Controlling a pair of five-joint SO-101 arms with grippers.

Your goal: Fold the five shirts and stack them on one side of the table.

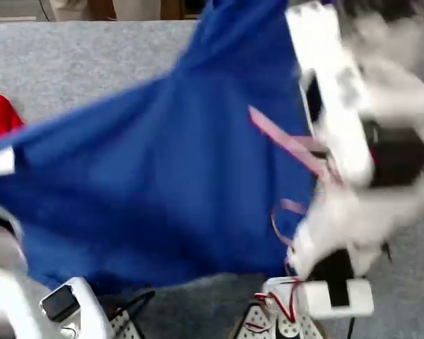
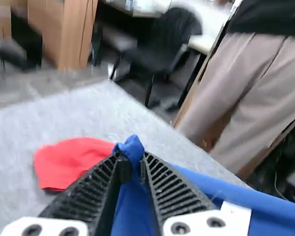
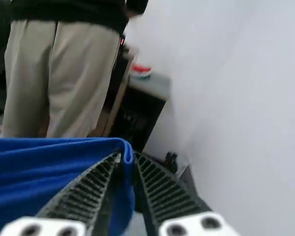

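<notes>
A blue shirt (image 1: pixel 162 176) is lifted off the grey table (image 1: pixel 78 63) and stretched between both arms, covering most of the high view. My left gripper (image 2: pixel 131 162) is shut on one bunched corner of the blue shirt (image 2: pixel 132 147), with a white label (image 2: pixel 235 215) hanging near it. My right gripper (image 3: pixel 127 160) is shut on another edge of the blue shirt (image 3: pixel 44 167), raised high and facing the room. A red shirt (image 1: pixel 0 116) lies crumpled at the table's left edge, and the same red shirt (image 2: pixel 69 160) lies beyond the left gripper.
The white right arm (image 1: pixel 353 148) rises along the right side with red cables (image 1: pixel 290 148) trailing from it. Arm bases (image 1: pixel 71 307) stand at the near edge. A person in beige trousers (image 2: pixel 246 93) stands past the table's far side, near a black chair (image 2: pixel 162 49).
</notes>
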